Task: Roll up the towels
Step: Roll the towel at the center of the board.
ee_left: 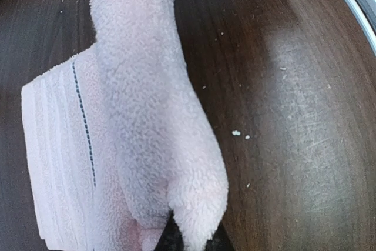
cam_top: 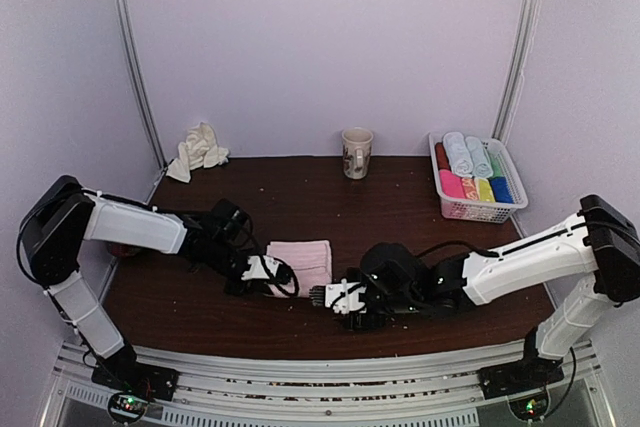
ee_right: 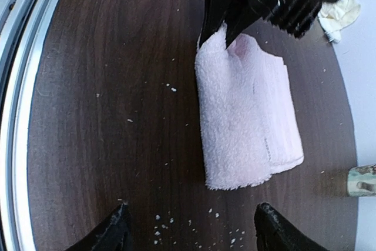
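From above, the pale pink towel (cam_top: 300, 265) lies on the bench (cam_top: 400, 207), with the left gripper (cam_top: 262, 269) at its left end and the right gripper (cam_top: 335, 299) just off its near corner. The left wrist view shows a part-rolled fold pinched in that gripper. The right wrist view shows the right gripper spread and empty. Rolling looks begun; next, both ends likely need turning together.

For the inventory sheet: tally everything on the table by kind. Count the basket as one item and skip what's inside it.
Loose towels: 2, the pale pink towel and the cream-white towel
Mug: 1
Basket: 1
Reddish object, mostly hidden behind the left arm: 1
Total: 5
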You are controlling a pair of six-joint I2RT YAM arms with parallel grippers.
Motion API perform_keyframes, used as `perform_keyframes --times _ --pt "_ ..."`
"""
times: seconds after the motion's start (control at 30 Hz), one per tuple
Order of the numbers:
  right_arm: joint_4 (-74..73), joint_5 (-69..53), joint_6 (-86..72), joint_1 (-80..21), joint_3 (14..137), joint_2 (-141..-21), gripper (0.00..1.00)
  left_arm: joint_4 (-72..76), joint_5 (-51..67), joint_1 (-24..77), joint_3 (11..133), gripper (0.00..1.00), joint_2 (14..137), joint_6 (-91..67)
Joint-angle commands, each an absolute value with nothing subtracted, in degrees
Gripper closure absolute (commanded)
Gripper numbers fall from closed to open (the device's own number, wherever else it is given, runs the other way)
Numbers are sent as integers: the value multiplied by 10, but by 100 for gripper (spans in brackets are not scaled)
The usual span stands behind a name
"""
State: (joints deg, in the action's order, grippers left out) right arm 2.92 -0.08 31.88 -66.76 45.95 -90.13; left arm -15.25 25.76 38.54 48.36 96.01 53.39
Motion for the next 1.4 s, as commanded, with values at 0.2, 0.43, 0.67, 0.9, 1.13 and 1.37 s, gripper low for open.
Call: perform_keyframes --times 0.2,0.43,0.67,0.9,1.13,1.37 --pt "172 194 437 -731 497 -998 23 -290 308 356 534 100 1058 527" --pt "202 268 468 -739 548 -1079 25 -302 317 347 547 100 1070 529" --pt "192 286 489 -740 580 -1133 30 -303 319 344 547 100 1073 530" --pt "180 309 507 -740 598 -1177 39 -304 324 341 547 100 1072 532" --pt "164 328 501 -733 615 -1211 56 -306 325 341 546 100 1072 534" --pt "141 314 484 -723 623 -1210 74 -312 329 341 547 100 1071 542"
